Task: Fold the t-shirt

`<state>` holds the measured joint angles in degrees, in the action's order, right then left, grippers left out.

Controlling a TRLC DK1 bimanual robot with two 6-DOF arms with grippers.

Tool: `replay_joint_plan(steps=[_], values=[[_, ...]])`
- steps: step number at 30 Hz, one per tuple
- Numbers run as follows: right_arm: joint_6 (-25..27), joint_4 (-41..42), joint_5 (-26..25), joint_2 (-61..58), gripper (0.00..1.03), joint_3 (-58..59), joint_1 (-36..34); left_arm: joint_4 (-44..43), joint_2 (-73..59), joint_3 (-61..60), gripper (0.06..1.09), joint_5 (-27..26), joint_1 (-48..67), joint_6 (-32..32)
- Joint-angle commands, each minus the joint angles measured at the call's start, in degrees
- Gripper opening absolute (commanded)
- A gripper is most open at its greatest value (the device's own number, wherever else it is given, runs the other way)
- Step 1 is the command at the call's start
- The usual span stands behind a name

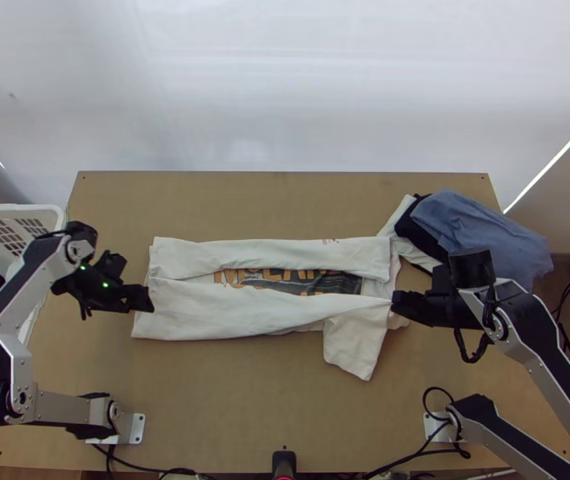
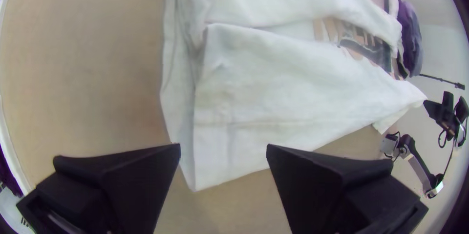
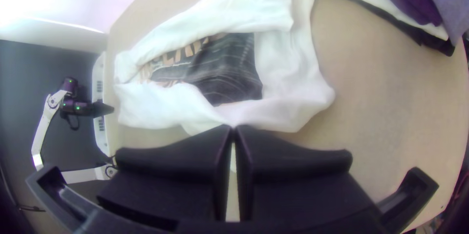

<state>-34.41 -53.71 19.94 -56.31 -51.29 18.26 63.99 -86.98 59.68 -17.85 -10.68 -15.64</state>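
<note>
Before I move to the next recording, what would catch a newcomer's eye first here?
Probably the white cloth t-shirt in the middle of the light wooden table, its sides folded inward around an orange-lettered dark print. Next, the right arm's black end effector, pinching it beside the loose near sleeve. Then the crumpled blue cloth at the far right corner.

Blue cloth [image 1: 473, 228]: bunched at your far right, over black cloth [image 1: 415, 234]
Basket [image 1: 21, 209]: white, slotted, at your left

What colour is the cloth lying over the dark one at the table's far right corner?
Blue, in the top view.
</note>
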Motion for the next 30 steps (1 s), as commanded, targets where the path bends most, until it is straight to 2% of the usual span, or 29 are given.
replay_joint_plan(steps=[1,3,4,12,17,20,30], values=[[-0.2,-0.2,0.0,0.7,0.03,0.4,0.2,-6.1,-0.1,-3.3,0.66,-2.9,3.0,0.8],[-0.2,-0.2,0.0,0.9,0.03,0.5,0.2,-8.7,0.0,-3.3,0.43,-2.9,3.0,1.1],[-0.2,-0.3,0.0,0.9,0.03,0.6,0.1,-9.9,0.1,-3.3,0.37,-2.9,3.0,1.4],[-0.4,-0.3,0.0,1.1,0.03,0.9,0.1,-9.3,0.0,-3.0,0.38,-2.0,2.1,0.4],[-0.4,-0.3,0.0,1.1,0.03,1.3,0.1,-9.1,0.0,-3.9,0.39,-0.4,-0.7,-2.9],[-0.4,-0.3,0.1,1.1,0.03,1.3,0.2,-7.9,-0.2,-4.0,0.48,0.7,-1.1,-4.3],[-0.6,-0.2,0.1,1.1,0.03,1.1,0.2,-7.6,-0.2,-4.6,0.48,0.7,-0.8,-4.0]])
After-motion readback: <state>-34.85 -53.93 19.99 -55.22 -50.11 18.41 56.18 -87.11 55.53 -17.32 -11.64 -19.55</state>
